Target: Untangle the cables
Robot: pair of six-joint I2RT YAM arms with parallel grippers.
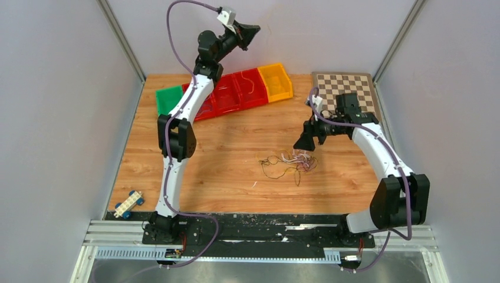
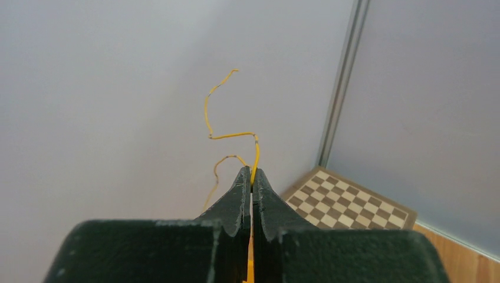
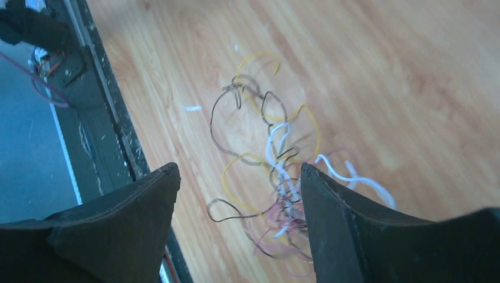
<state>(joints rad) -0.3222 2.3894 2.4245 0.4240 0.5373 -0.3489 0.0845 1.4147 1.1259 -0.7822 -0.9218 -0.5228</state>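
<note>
Over the table (image 1: pixel 206 165), seen from above, we find the tangle (image 1: pixel 289 162) lying right of centre. It is stretched roughly left to right, and its dense pink-and-white end sits just beside the right gripper (image 1: pixel 303 144), which hangs low over it. Beyond the bins (image 1: pixel 236 91), the left gripper (image 1: pixel 250 32) is raised high and well apart from the heap, so the right arm is plainly the nearer one.

From the left wrist, we see the jaws pressed closed on a single yellow wire (image 2: pixel 233 134), which curls up free from between the tips. The chessboard (image 2: pixel 348 203) lies far below.

From the right wrist, we look down between jaws that stand wide apart and hold nothing. The tangle (image 3: pixel 277 177) lies beneath and slightly ahead, its long run leading away from the jaws and its pink knot nearest the finger (image 3: pixel 354 236) at right of frame. We judge that a short drop with a small shift toward that finger would bracket the knot. The view is blurred, and we cannot tell which strand crosses which.
</note>
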